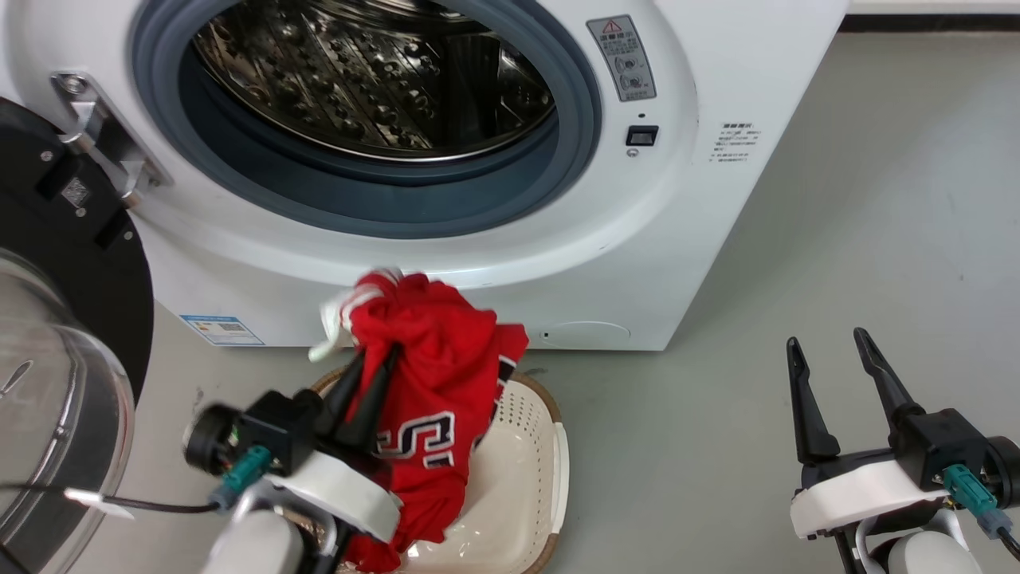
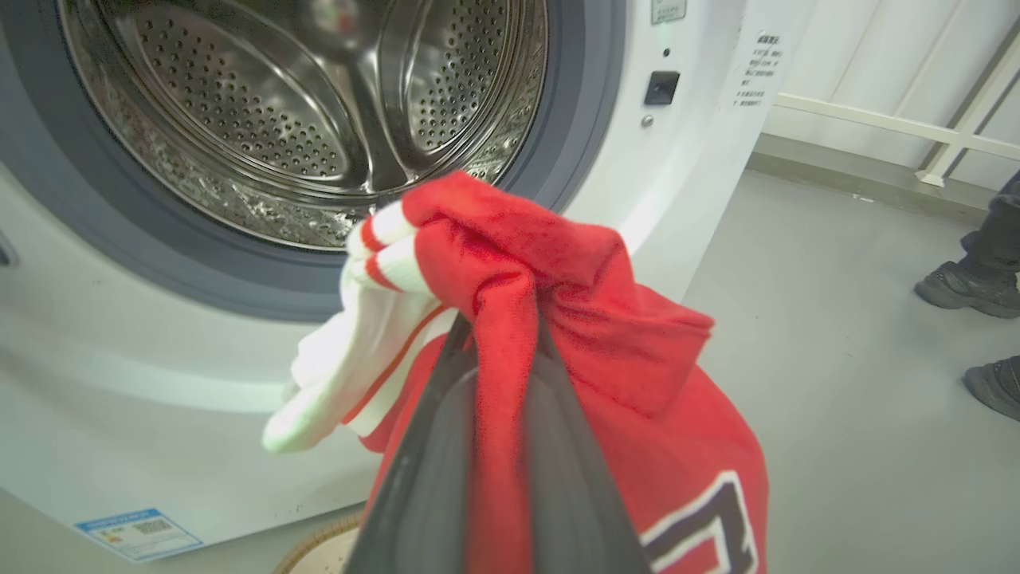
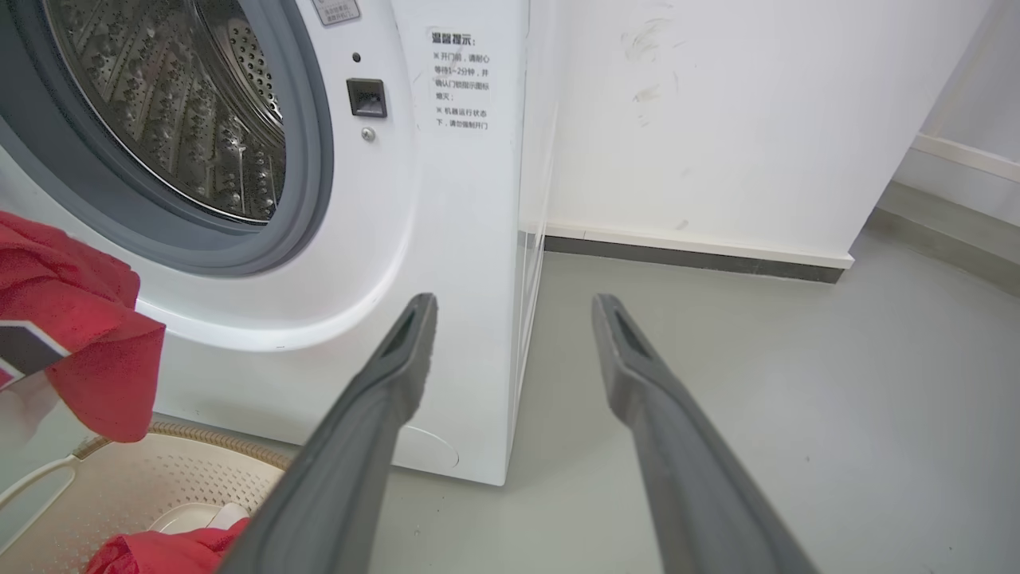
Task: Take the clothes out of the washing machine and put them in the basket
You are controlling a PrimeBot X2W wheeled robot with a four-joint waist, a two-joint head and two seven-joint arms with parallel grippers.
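Open floor lies right of the basket. My left gripper pinches the clothes (hanging into the basket); right gripper spread.

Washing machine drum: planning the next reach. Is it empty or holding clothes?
Empty as far as visible: the drum shows only bare perforated steel; its lowest front part is hidden.

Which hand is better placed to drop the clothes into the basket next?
Left. The left hand is shut on the red clothes, which hang right above the basket. The right hand is open and empty, off to the side over bare floor.
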